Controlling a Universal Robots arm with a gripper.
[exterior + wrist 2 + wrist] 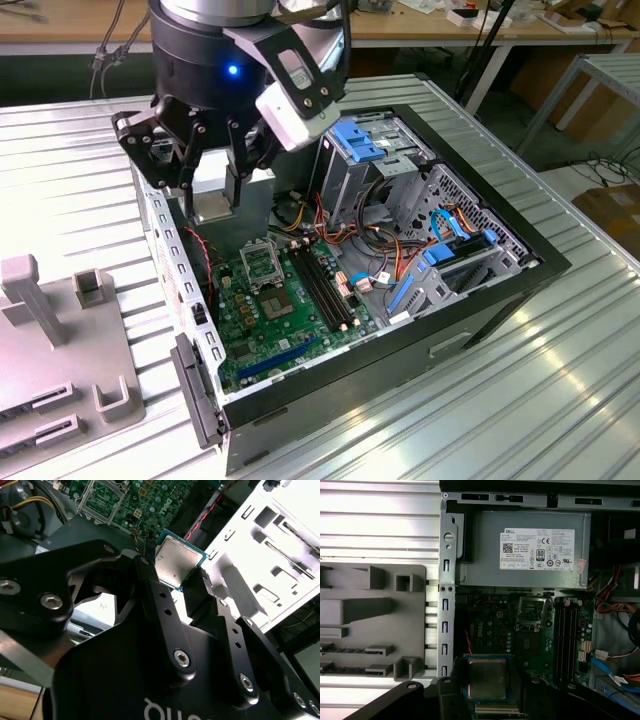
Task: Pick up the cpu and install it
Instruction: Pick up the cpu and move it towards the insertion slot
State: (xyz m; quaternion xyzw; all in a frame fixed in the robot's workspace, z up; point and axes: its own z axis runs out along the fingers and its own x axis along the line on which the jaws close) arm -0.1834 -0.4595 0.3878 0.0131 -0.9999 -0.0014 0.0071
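1. At the exterior view's left I see a grey moulded plastic fixture tray (60,350).
2. Toward the upper centre, the black gripper (212,188) has its fingers clamped on the thin silvery-grey square cpu (213,207), held aloft (metal face plain in the second wrist view (177,562)).
3. Lower and further right, the square metal-framed socket (262,265) sits on the green motherboard (285,320), apart from the cpu.
4. The black open computer case (520,262) lies to the right.
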